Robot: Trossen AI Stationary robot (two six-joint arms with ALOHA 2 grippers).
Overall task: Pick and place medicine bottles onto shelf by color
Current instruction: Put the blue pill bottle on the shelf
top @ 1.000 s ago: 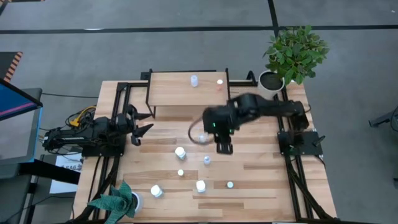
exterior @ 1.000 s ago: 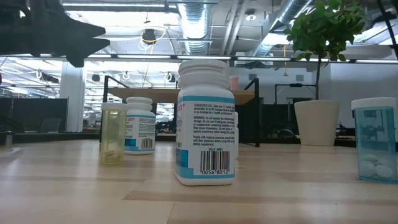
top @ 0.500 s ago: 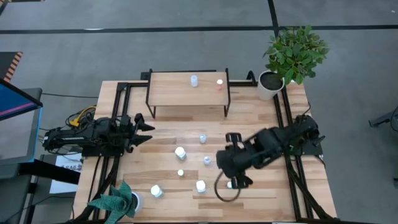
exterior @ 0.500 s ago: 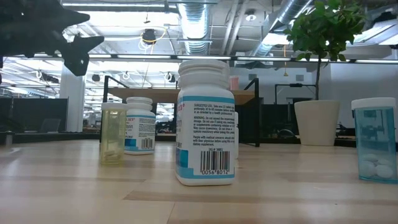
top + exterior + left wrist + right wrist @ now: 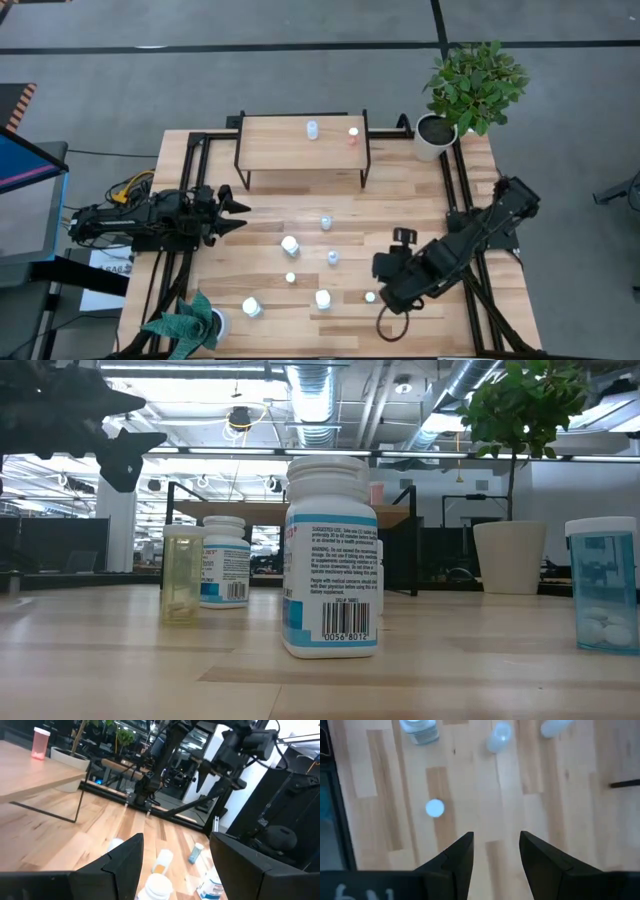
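One small white-capped bottle [image 5: 370,296] sits just beside the right gripper's [image 5: 383,296] open, empty jaws.

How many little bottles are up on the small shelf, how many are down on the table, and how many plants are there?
small plastic bottles on the low wooden shelf: 2
small plastic bottles on the wooden table: 7
green potted plants: 2
Total: 11
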